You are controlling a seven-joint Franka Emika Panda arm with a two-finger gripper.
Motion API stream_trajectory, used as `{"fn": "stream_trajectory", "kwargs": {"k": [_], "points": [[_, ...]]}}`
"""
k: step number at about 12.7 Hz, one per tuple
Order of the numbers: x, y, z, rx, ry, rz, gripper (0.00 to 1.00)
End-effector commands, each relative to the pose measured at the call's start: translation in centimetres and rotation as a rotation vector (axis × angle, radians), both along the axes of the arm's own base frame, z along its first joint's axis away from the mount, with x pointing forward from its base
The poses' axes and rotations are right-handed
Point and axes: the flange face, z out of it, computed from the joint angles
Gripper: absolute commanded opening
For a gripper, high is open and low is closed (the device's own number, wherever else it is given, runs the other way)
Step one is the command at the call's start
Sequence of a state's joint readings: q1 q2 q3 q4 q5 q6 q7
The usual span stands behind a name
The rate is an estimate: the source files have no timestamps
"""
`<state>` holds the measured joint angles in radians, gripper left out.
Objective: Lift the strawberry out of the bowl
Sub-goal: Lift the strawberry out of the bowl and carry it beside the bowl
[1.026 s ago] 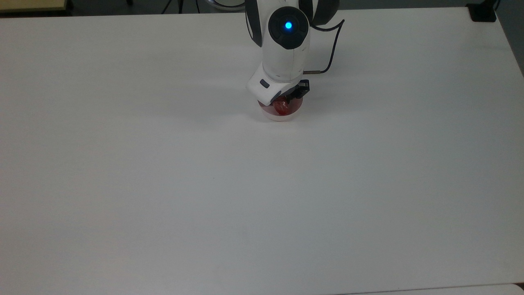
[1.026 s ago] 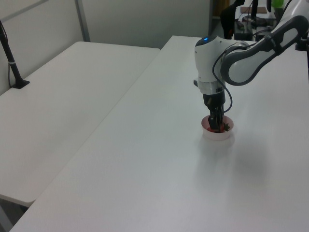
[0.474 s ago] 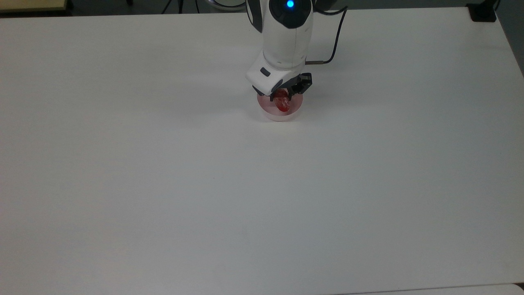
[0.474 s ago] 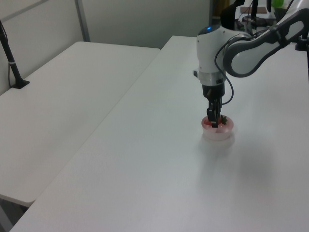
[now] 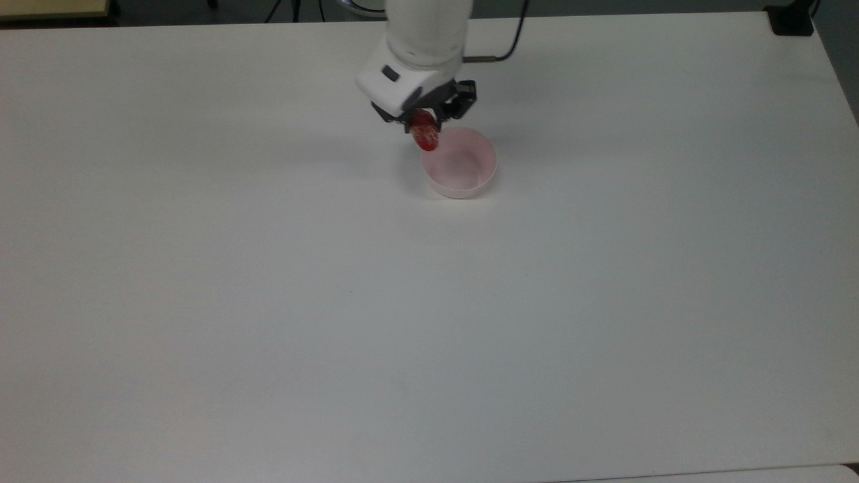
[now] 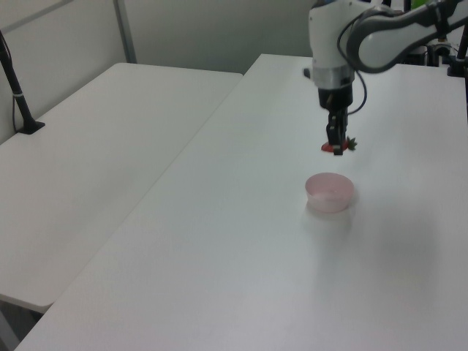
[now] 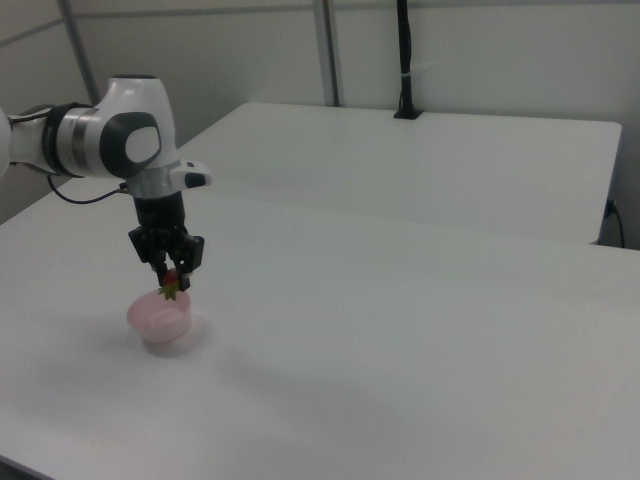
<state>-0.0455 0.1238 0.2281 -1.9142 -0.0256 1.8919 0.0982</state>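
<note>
The glossy red strawberry [image 5: 425, 137] hangs in the air, with my gripper [image 5: 425, 125] shut on it. Its green leaf cap sticks out to one side in the left view, where the strawberry [image 6: 338, 147] and gripper [image 6: 336, 142] are well above the bowl [image 6: 330, 191]. The pale pink bowl [image 5: 460, 163] stands on the white table with nothing in it, just to the top view's right of the fruit. From the right view, the strawberry [image 7: 170, 285] sits in the gripper [image 7: 169, 272] over the bowl [image 7: 160, 318].
The white table [image 5: 335, 302] stretches wide around the bowl. A black cable [image 5: 504, 47] trails from the arm's wrist. A second white table [image 6: 88, 146] lies beyond a gap at the left view's left, with a black post [image 6: 16, 88] on it.
The gripper has risen out of the bowl with the strawberry and shifted toward the top view's left. The bowl now stands without fruit, unmoved.
</note>
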Motion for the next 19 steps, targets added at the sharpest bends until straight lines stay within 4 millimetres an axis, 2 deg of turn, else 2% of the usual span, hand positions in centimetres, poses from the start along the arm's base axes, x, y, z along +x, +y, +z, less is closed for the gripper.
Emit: {"fn": "stream_trajectory", "kwargs": {"k": [1,4,6,8,11,12,14,15,16,19], "points": [[-0.9,-6.7,0.7,-0.001,0.026,0.075,0.30],[-1.6,-11.3,-0.5,-0.018,0.048,0.099,0.30],[-2.5,-14.3,-3.3,-0.044,0.039,0.119,0.30],[-3.2,-15.6,-6.2,-0.067,-0.007,0.125,0.30],[-3.3,-15.9,-8.9,-0.059,0.017,0.122,0.32],[-3.2,-15.8,-9.3,-0.058,0.023,0.126,0.40],[-3.1,-15.8,-9.5,-0.058,0.020,0.116,0.79],[-3.0,-15.9,-9.3,-0.060,0.016,0.109,0.94],[-2.9,-16.1,-8.9,-0.061,0.010,0.106,1.00],[-2.2,-16.2,-6.5,-0.064,-0.036,0.050,1.00]]}}
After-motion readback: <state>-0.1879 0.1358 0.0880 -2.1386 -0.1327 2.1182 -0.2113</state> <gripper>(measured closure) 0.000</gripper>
